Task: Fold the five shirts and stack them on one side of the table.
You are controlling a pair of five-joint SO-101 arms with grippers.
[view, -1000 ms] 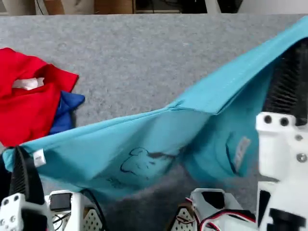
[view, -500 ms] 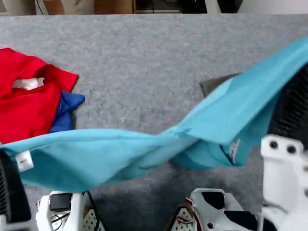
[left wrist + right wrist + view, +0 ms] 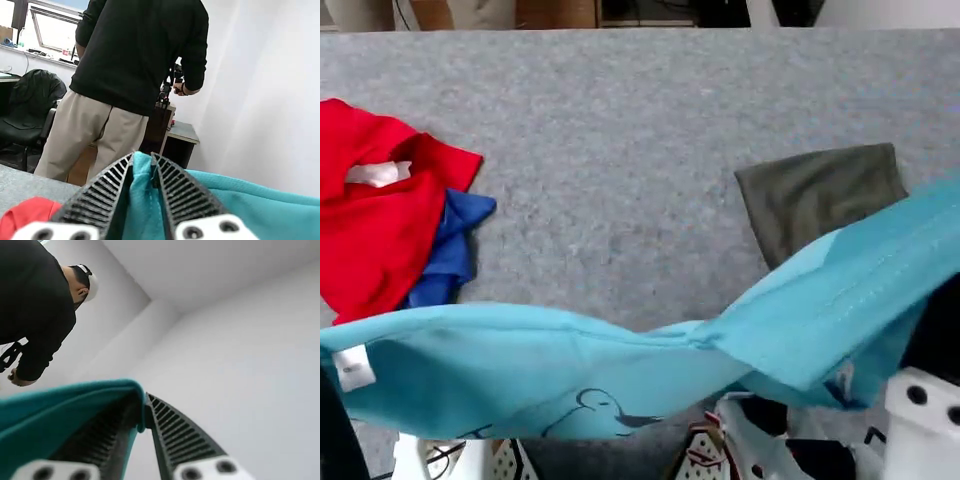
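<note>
Red shirt (image 3: 370, 230) lies crumpled at 9 o'clock on the table (image 3: 620, 110), w/ a blue shirt (image 3: 455, 250) poking out at its 3 o'clock edge. Left gripper (image 3: 141, 157) is clamped tight on one edge of the teal shirt (image 3: 620, 365), cloth pinched btwn the ribbed fingers. The teal shirt hangs stretched across the table's 6 o'clock side, off the surface, sagging mid-span, print facing up. Olive shirt (image 3: 820, 195), already folded, sits at 3 o'clock, its near corner hidden behind the teal cloth. Right gripper (image 3: 142, 407) nips the opposite edge, hem draped over one finger, tips closed on it.

Step in hand looks like spreading the teal shirt flat before folding. To do it well:
- Bring both arms level and even out the tension so the sag goes.
- Lay it toward 12 o'clock on bare table btwn red shirt and olive shirt, w/o dragging over either.
- Let go only once it's flat.
- The right grip looks shallow, so go slow or it may slip.
</note>
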